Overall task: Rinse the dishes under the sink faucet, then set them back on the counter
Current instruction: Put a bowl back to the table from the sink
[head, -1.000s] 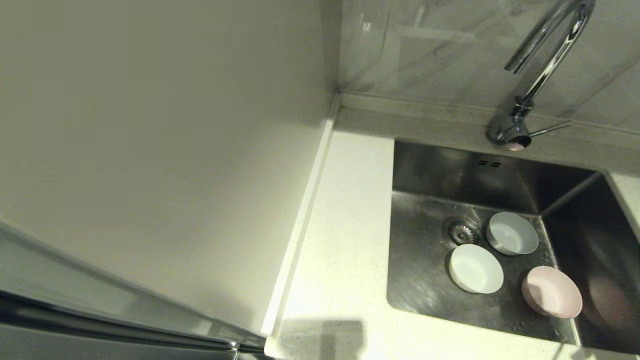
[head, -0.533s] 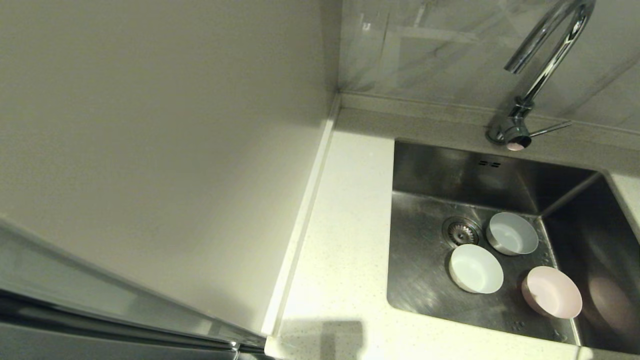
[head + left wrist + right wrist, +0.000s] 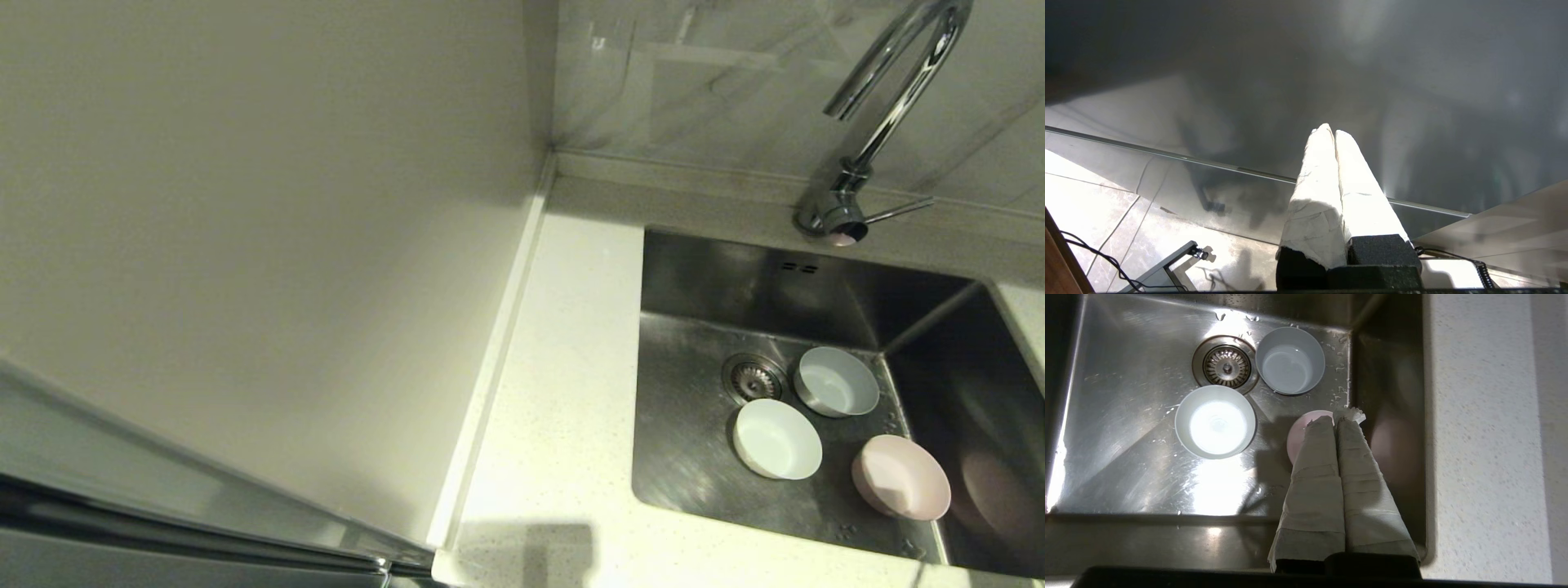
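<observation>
The right gripper (image 3: 1336, 418) hangs over the sink (image 3: 694, 269), fingers pressed together and empty, pointing down at the pink bowl (image 3: 900, 477). White bowl (image 3: 776, 438) and grey-blue bowl (image 3: 836, 381) sit by the drain. The left gripper (image 3: 1329, 131), clenched, stays parked low.

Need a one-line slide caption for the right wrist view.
Right gripper, shut, above the pale pink bowl in the sink, white bowl and grey-blue bowl beside the drain.

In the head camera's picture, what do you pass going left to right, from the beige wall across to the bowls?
Beige wall panel → counter → sink → white bowl → pink bowl.
</observation>
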### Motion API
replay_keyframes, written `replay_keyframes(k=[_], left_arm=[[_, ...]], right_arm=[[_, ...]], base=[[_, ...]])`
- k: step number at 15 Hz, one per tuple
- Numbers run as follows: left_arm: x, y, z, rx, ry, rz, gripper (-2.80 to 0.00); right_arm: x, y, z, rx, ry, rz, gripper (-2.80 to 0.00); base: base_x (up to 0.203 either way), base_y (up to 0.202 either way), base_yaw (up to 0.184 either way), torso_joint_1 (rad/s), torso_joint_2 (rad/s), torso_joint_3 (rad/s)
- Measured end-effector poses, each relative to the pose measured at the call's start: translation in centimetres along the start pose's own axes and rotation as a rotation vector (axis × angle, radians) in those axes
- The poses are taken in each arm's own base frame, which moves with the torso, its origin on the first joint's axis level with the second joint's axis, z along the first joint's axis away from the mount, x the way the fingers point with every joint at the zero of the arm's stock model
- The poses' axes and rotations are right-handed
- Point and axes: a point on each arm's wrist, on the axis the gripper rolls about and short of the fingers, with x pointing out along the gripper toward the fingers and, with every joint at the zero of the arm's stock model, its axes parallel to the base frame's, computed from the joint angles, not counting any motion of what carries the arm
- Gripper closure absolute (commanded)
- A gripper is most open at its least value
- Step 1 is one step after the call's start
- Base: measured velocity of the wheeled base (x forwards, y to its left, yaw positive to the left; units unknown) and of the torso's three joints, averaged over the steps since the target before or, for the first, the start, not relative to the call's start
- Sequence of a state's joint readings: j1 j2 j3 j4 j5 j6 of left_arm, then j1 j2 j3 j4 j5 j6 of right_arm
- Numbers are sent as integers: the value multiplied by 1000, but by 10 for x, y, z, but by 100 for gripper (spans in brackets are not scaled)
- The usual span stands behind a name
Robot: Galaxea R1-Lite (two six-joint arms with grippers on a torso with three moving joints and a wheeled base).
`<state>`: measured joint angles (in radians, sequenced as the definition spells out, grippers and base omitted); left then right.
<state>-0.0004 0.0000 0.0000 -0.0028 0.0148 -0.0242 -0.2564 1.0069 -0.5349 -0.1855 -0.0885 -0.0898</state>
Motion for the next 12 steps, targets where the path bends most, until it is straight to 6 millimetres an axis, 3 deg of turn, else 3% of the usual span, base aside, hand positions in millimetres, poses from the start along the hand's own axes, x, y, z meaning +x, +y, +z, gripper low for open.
replay_keyframes(k=[6, 12], left_arm=[[0, 0, 0, 0, 0, 1, 0], [0, 0, 0, 0, 0, 1, 0]], right_arm=[[25, 4, 7, 3, 50, 108, 0], [31, 5, 3, 4, 79, 128, 0]], base=[[0, 0, 0, 0, 0, 0], [0, 0, 0, 0, 0, 0]])
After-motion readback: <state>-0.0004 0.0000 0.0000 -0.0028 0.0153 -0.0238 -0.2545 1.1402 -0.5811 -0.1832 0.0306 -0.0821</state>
